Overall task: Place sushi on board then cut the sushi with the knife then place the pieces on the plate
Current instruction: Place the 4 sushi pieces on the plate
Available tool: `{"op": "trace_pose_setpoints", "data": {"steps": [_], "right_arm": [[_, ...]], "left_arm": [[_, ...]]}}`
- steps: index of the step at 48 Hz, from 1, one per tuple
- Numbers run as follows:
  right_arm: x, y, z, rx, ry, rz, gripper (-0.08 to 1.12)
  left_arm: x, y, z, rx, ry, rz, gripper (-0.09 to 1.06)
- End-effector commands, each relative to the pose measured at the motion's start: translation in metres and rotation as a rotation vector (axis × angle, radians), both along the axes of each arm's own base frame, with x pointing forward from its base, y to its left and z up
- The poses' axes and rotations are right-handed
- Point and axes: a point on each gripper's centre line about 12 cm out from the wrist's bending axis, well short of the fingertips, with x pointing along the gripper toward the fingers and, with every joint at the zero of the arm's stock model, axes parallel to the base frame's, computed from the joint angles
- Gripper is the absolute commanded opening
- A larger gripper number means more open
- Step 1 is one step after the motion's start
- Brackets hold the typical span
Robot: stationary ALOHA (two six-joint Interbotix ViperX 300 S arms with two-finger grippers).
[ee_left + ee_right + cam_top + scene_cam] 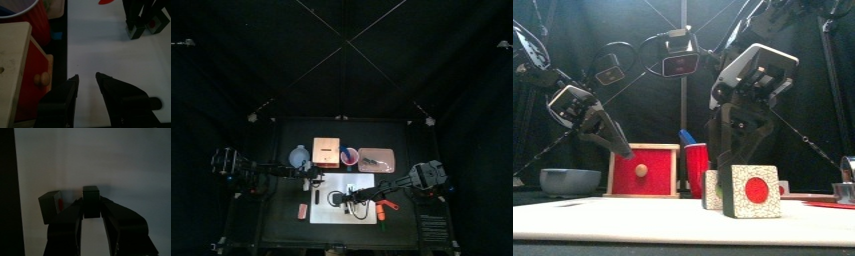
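Right gripper (91, 209): clenched on a dark sushi piece (91, 195) that stands on the white board (100, 55).
Beside it: second sushi piece (755, 191), just next to the held one; its face is speckled white with a red disc.
Left gripper (87, 79): released, jaws apart, nothing between them, over the board.
Open room: bare board between the left gripper and both pieces.
Edges: the board's edge is just beside the left gripper, with the wooden box (17, 55) past it.
Plate: pink tray (376, 158), well apart from the right gripper.
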Motion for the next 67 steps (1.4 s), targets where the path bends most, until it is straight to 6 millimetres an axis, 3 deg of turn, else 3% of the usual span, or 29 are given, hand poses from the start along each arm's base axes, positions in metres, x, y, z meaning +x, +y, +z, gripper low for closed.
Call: {"op": "trace_pose_setpoints", "data": {"steps": [1, 9, 14, 26, 32, 42, 57, 67], "right_arm": [[-0.002, -0.013, 0.023, 0.01, -0.047, -0.03, 0.53], [-0.03, -0.054, 0.045, 0.007, -0.057, -0.124, 0.54], [-0.058, -0.087, 0.054, 0.001, -0.054, -0.209, 0.54], [-0.137, -0.166, 0.057, -0.019, -0.026, -0.477, 0.54], [-0.164, -0.189, 0.055, -0.024, -0.017, -0.582, 0.54], [-0.191, -0.201, 0.038, -0.013, 0.034, -0.666, 0.54], [-0.193, -0.199, 0.01, 0.013, 0.063, -0.672, 0.68], [-0.189, -0.2, 0.015, 0.004, 0.045, -0.665, 0.7]], "left_arm": [[0.003, 0.001, 0.006, 0.0, -0.023, 0.005, 0.74], [0.003, 0.001, 0.006, 0.0, -0.023, 0.005, 0.74], [0.003, 0.001, 0.006, 0.002, -0.021, 0.003, 0.74], [0.003, 0.002, 0.006, 0.002, -0.021, 0.004, 0.74], [0.004, 0.003, 0.006, 0.002, -0.023, 0.009, 0.74], [0.003, 0.005, 0.006, 0.001, -0.021, 0.015, 0.74], [0.003, 0.005, 0.006, 0.001, -0.021, 0.018, 0.74], [0.004, 0.006, 0.006, 0.001, -0.021, 0.019, 0.74]]}}
